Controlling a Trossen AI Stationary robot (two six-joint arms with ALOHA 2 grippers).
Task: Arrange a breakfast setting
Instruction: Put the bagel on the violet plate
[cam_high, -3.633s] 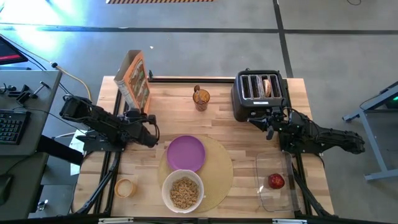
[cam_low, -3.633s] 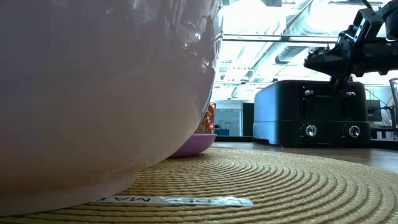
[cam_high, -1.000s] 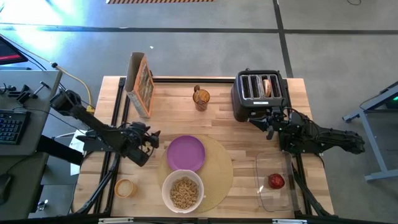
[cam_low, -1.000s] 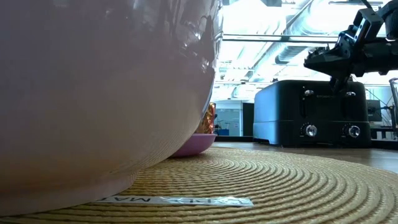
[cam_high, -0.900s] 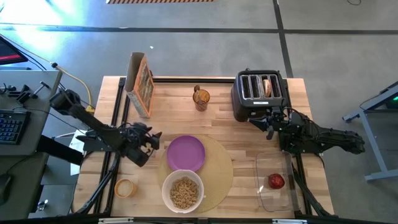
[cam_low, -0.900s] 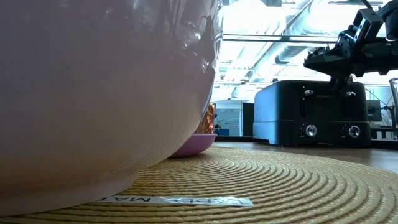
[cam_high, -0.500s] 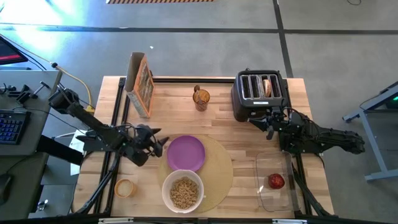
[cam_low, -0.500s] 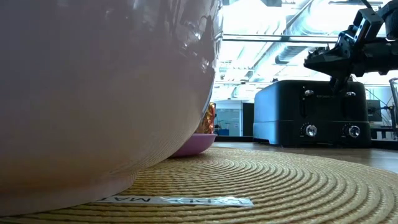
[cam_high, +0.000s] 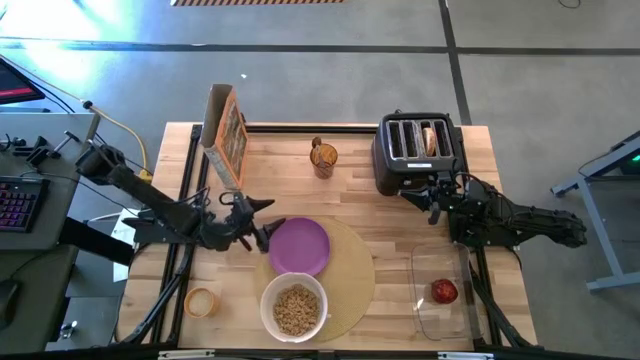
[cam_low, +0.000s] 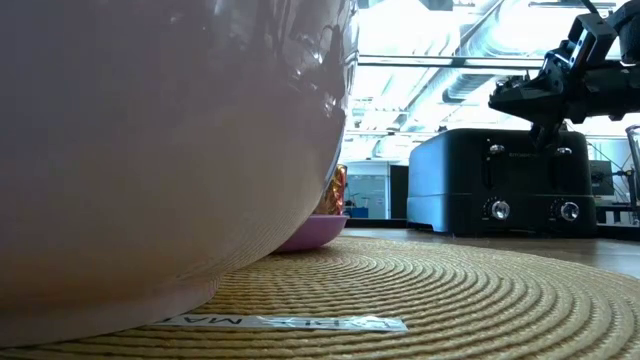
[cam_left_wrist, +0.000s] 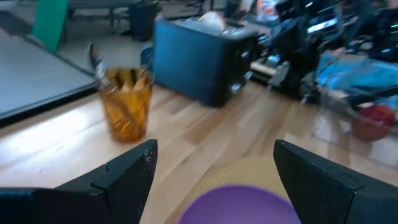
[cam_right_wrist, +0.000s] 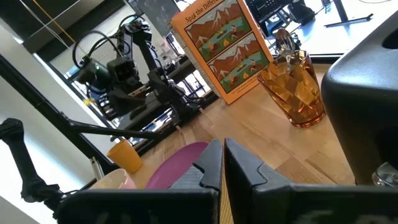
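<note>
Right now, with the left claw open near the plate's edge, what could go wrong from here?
The left claw hangs open in the air near the rim of the purple plate, which overlaps the bowl of cereal. A low grasp may push the plate into the bowl rather than lift it. The mat beneath could also shift with it. The right claw is shut and waits by the toaster, so it poses little risk.

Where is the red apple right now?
In the high view the red apple lies in a clear rectangular container at the table's front right corner, below the right end effector and right of the round tan mat.
</note>
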